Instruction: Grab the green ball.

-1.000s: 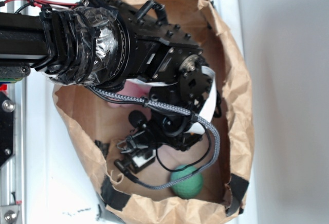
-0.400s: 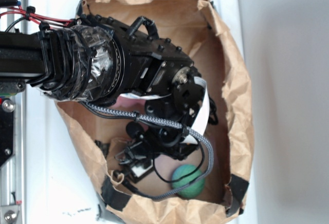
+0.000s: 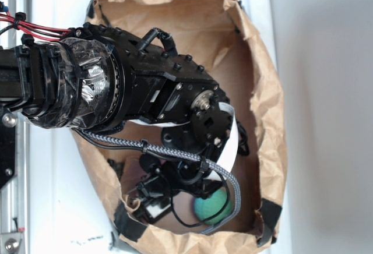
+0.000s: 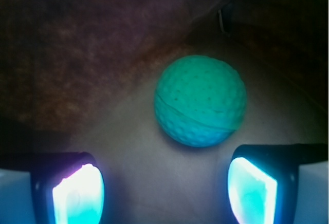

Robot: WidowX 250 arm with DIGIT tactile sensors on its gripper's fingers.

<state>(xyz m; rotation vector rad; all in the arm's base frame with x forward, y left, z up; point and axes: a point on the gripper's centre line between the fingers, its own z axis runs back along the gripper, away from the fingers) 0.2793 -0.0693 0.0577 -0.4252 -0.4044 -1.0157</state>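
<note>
The gripper (image 4: 164, 188) is spread wide, its 2 fingers (image 4: 77, 193) low in the wrist view with nothing between them. The green ball (image 4: 200, 100) lies just ahead of the gap, slightly toward the right finger, on the floor of the paper bag (image 3: 268, 108) near its wall. This looks like the approach step. Next, push forward until the ball sits between the fingers, then close.
</note>
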